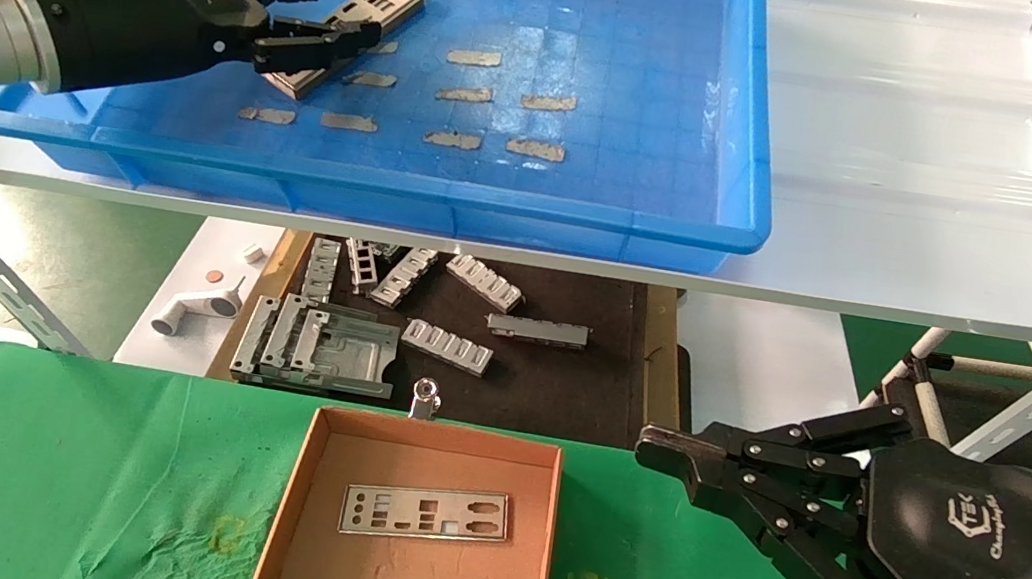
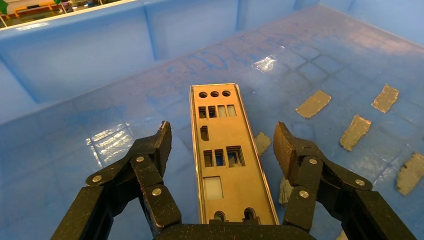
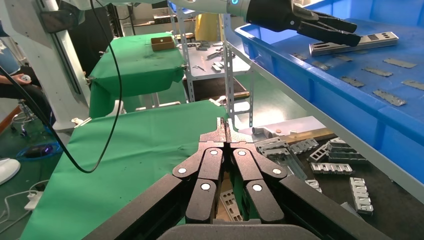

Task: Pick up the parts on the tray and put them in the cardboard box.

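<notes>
Jaws on my left gripper (image 1: 317, 17) stood wide apart, one finger on either side of the plate (image 2: 226, 150) lying on the floor of the blue tray (image 1: 749, 141), and neither pad (image 2: 163, 145) touched its edges. I had that arm reaching in across the tray's left rim, wrist nearly level, fingers pointing along the plate's length; the plate's far end with its three round holes lay beyond the fingertips. Small tan tape strips (image 1: 473, 56) sat on the tray floor off to the inner side of the jaws. My right gripper (image 1: 656, 446) hung low over the green cloth (image 1: 47, 466), its fingers pressed together with nothing between them, the arm stretched toward the left. Just beside its tips lay the cardboard box (image 1: 291, 490), with one punched plate (image 1: 426, 513) flat on its bottom. Ribbed brackets (image 1: 447, 346) lay on the dark mat (image 1: 553, 386) beyond the box.
</notes>
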You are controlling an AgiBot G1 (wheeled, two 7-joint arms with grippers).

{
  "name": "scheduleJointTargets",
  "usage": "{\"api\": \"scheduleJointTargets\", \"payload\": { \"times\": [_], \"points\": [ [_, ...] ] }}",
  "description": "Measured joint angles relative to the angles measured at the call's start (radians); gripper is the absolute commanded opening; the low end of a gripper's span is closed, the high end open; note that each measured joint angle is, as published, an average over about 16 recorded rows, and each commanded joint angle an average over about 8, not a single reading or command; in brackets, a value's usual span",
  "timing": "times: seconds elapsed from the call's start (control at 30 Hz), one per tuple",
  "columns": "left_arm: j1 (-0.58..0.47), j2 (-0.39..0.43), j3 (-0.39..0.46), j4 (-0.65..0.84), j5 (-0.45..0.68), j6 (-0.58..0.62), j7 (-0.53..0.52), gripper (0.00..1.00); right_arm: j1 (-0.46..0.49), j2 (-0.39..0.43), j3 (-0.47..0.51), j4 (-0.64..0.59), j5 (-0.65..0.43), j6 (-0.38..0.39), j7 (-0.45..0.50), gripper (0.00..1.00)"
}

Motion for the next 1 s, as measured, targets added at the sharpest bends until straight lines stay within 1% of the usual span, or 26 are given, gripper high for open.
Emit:
{"api": "scheduleJointTargets", "payload": {
  "times": [0.03,0.6,1.0],
  "points": [
    [0.0,0.0,0.0,0.0,0.0,0.0,0.0,0.0,0.0,0.0,0.0,0.0,0.0,0.0,0.0,0.0],
    [0.008,0.006,-0.003,0.0,-0.004,-0.019,-0.007,0.0,0.0,0.0,0.0,0.0,0.0,0.0,0.0,0.0],
    [0.006,-0.001,-0.009,-0.008,-0.012,-0.01,-0.004,0.0,0.0,0.0,0.0,0.0,0.0,0.0,0.0,0.0]
  ]
}}
